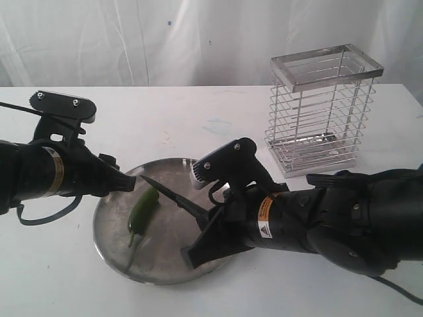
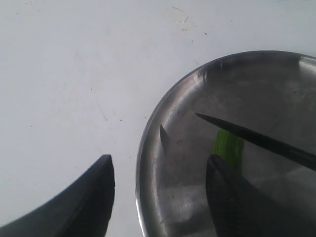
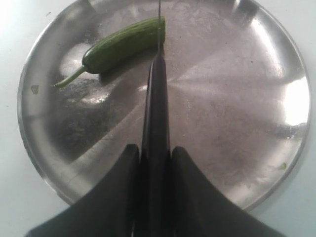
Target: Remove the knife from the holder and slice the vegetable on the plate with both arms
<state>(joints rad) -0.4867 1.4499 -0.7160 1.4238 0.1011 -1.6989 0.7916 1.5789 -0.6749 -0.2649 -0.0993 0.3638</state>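
Note:
The green vegetable (image 1: 142, 211) lies on the left half of the round steel plate (image 1: 172, 264). My right gripper (image 1: 208, 219) is shut on the black knife (image 1: 168, 191) by its handle, and the blade points out over the vegetable's thick end. In the right wrist view the knife (image 3: 157, 98) runs from between the fingers of the right gripper (image 3: 155, 150) to the cut end of the vegetable (image 3: 123, 44); I cannot tell whether they touch. My left gripper (image 1: 129, 181) is open and straddles the plate's rim (image 2: 148, 148), with one finger (image 2: 232, 197) beside the vegetable (image 2: 228, 145). The holder (image 1: 324, 112) stands empty at the back right.
White table (image 1: 198, 119) all around, with a white cloth backdrop behind. The wire holder is the only tall thing, standing behind my right arm (image 1: 344, 218). My left arm (image 1: 46, 168) lies along the table's left side.

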